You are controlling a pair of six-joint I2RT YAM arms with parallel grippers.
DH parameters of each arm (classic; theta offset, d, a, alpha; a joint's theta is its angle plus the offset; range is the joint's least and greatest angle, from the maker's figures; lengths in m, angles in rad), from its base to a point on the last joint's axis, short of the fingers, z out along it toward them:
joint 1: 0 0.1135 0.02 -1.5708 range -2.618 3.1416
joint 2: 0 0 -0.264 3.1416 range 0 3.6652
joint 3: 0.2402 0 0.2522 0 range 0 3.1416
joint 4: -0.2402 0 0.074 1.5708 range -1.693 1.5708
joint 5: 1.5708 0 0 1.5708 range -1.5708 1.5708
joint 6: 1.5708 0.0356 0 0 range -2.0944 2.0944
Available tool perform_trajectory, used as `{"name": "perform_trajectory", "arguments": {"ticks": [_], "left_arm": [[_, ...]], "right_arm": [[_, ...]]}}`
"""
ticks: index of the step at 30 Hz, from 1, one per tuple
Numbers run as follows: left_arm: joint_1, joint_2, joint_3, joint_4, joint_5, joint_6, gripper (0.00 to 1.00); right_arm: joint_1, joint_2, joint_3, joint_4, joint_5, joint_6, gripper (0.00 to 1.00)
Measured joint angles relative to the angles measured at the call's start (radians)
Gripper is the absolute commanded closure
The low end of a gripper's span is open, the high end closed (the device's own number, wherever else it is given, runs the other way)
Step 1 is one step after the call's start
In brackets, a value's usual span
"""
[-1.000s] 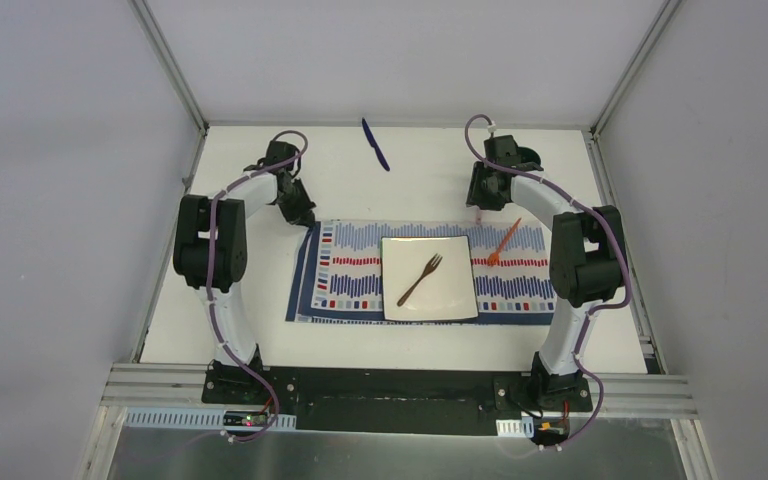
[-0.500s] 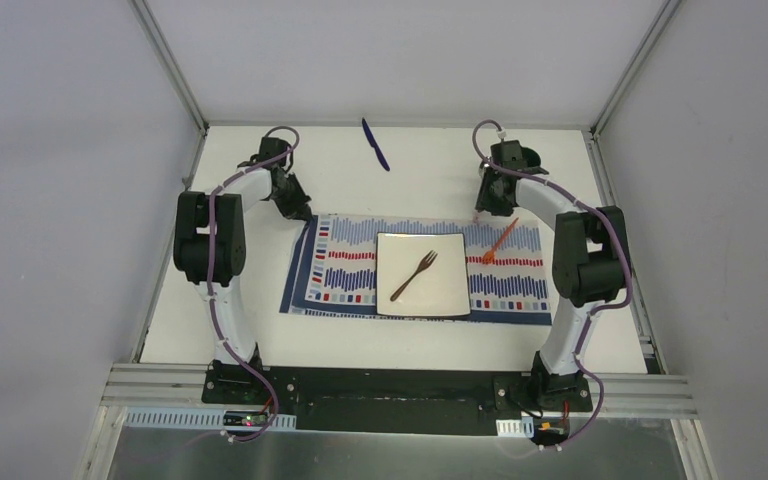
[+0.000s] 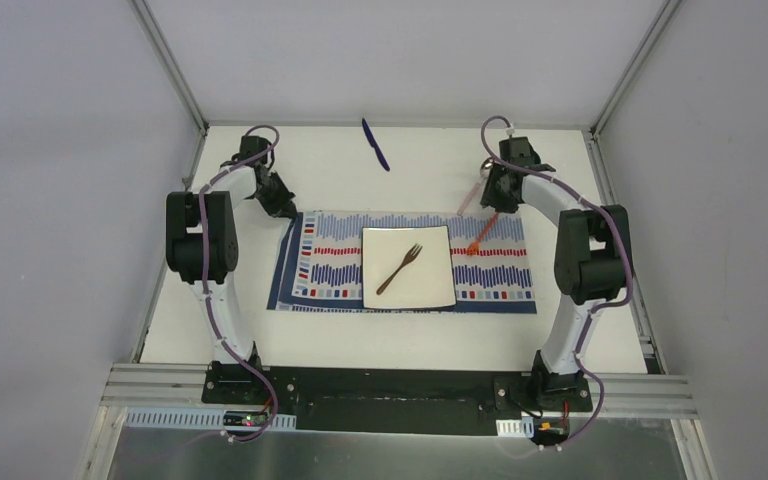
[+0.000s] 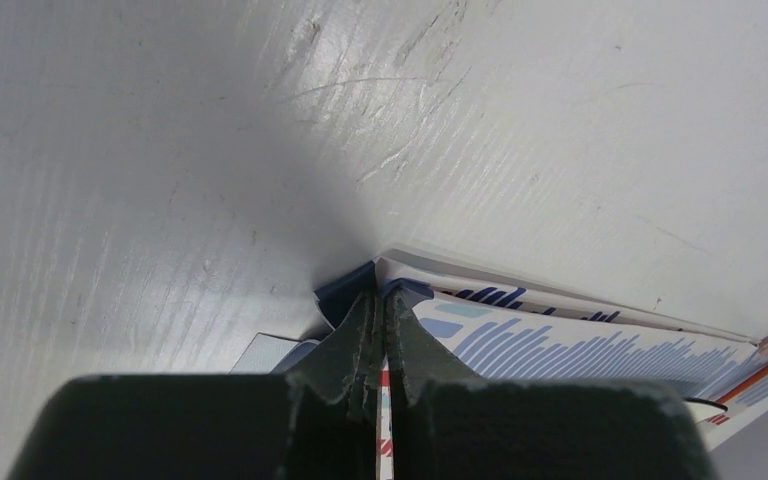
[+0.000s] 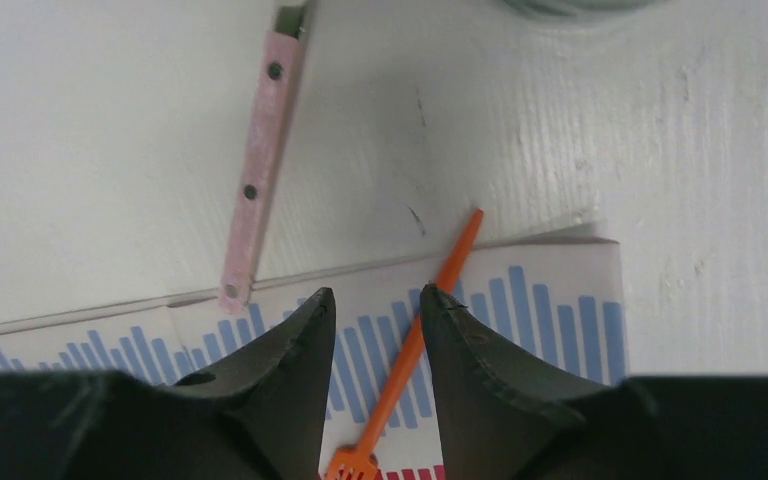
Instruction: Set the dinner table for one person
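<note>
Pinching the far-left corner of the placemat (image 3: 325, 262), the left hand (image 4: 380, 300) has its fingers clamped together on it; the right hand (image 5: 375, 310) hangs over the placemat's far-right edge, fingers apart — the handle of an orange fork (image 5: 418, 345) between them; a plate (image 3: 432, 290) bearing a brown fork (image 3: 400, 268) sits mid-placemat; the worktop (image 3: 410, 340) lies beneath the placemat, reaching past it all round.

The near strip of the table (image 3: 400, 340) before the placemat (image 3: 325, 255) lies open. Along the far side only a blue utensil (image 3: 375, 144) interrupts the middle. The plate (image 3: 430, 285) and brown fork (image 3: 398, 268) fill the placemat's centre. At its far right corner an orange fork (image 3: 482, 236) and a pink stick (image 3: 469, 200) crowd the right gripper (image 5: 375, 295), the fork's handle between its parted fingers. The left gripper (image 4: 380, 320), pinching the far left corner, blocks it.
</note>
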Motion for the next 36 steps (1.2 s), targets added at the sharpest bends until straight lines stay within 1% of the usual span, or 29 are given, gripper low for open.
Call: {"name": "perform_trajectory", "arguments": {"ticks": [2, 7, 9, 10, 13, 17, 19, 27, 28, 29, 31, 32, 36], "left_arm": [[0.002, 0.004, 0.005, -0.001, 0.01, 0.002, 1.0], [0.001, 0.013, 0.021, -0.002, 0.037, 0.021, 0.73], [0.001, 0.014, 0.027, 0.007, 0.052, 0.028, 0.65], [0.001, 0.014, 0.029, 0.012, 0.06, 0.029, 0.63], [0.0, 0.015, 0.033, 0.024, 0.086, 0.032, 0.63], [0.0, 0.015, 0.033, 0.03, 0.106, 0.041, 0.66], [0.0, 0.016, 0.033, 0.03, 0.11, 0.045, 0.66], [0.0, 0.016, 0.033, 0.032, 0.113, 0.05, 0.66], [0.0, 0.016, 0.033, 0.032, 0.113, 0.05, 0.64], [0.0, 0.016, 0.033, 0.032, 0.113, 0.05, 0.49], [0.0, 0.016, 0.033, 0.034, 0.114, 0.051, 0.06], [0.0, 0.014, 0.034, 0.047, 0.124, 0.052, 0.02], [-0.005, -0.002, 0.036, 0.079, 0.137, 0.047, 0.01]], "right_arm": [[0.0, 0.017, 0.031, 0.003, -0.024, 0.002, 0.58], [0.01, 0.092, 0.137, 0.007, -0.072, 0.003, 0.58], [0.019, 0.119, 0.174, 0.005, -0.083, 0.003, 0.58], [0.024, 0.131, 0.191, 0.004, -0.088, 0.003, 0.58], [0.039, 0.158, 0.226, -0.005, -0.098, 0.002, 0.58], [0.051, 0.185, 0.248, -0.013, -0.102, 0.002, 0.58], [0.054, 0.193, 0.248, -0.019, -0.102, 0.0, 0.58], [0.055, 0.195, 0.249, -0.051, -0.064, -0.008, 0.57], [0.055, 0.195, 0.249, -0.053, -0.06, -0.01, 0.57], [0.055, 0.196, 0.25, -0.058, -0.055, -0.011, 0.57], [0.055, 0.203, 0.262, -0.068, -0.048, -0.014, 0.57], [0.055, 0.209, 0.271, -0.068, -0.046, -0.014, 0.57], [0.055, 0.241, 0.301, -0.066, -0.044, -0.014, 0.58]]}}
